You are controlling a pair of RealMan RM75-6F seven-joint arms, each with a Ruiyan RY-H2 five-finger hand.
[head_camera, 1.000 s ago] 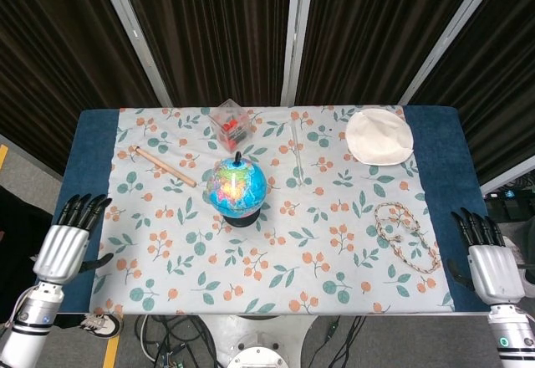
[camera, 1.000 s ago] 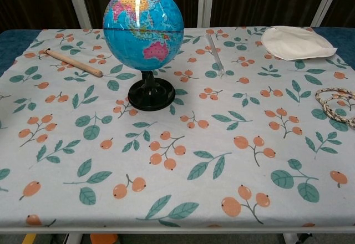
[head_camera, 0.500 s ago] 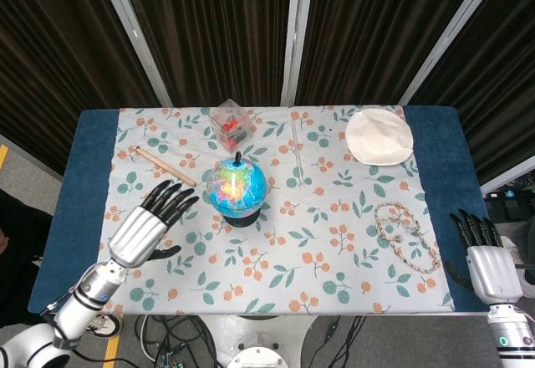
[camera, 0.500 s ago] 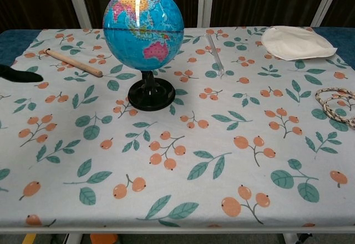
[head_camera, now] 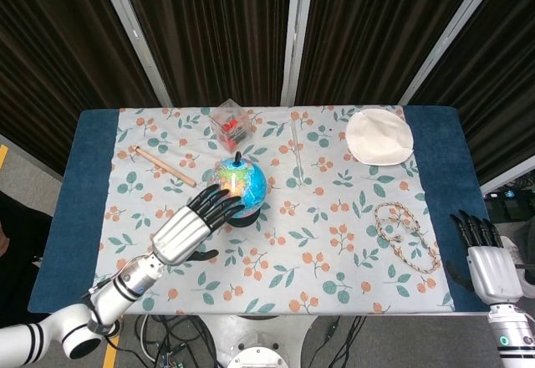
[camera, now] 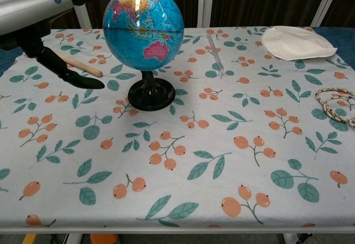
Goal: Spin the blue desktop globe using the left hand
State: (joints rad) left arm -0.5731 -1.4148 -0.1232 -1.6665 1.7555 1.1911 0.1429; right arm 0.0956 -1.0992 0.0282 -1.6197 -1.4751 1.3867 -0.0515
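The globe (head_camera: 239,186) stands upright on its black base (camera: 151,96) near the middle of the worktop (head_camera: 334,242), on the flowered cloth. My left hand (head_camera: 194,223) reaches toward it from the near left side, fingers spread and stretched forward, holding nothing. In the head view my fingertips (head_camera: 224,203) lie over the globe's near-left face; in the chest view they show dark at the upper left of the ball, with the thumb hanging lower and apart from it. Whether I am already touching the surface or a hair short of it, I cannot tell from either view.

I judge this to be the approach, right at the point of contact; the spin itself is not yet made. The next move calls for laying my fingertips lightly on the ball's side and sweeping them sideways along it, around the axis, not pushing into it, since a shove toward the far side could tip the light stand or slide it on the cloth.

Behind the globe sit a small clear cube (head_camera: 229,123) and a wooden stick (head_camera: 161,166), close enough that my arm should stay clear of the stick. My right hand (head_camera: 488,263) hovers at the worktop's near right edge, fingers straight, holding nothing.
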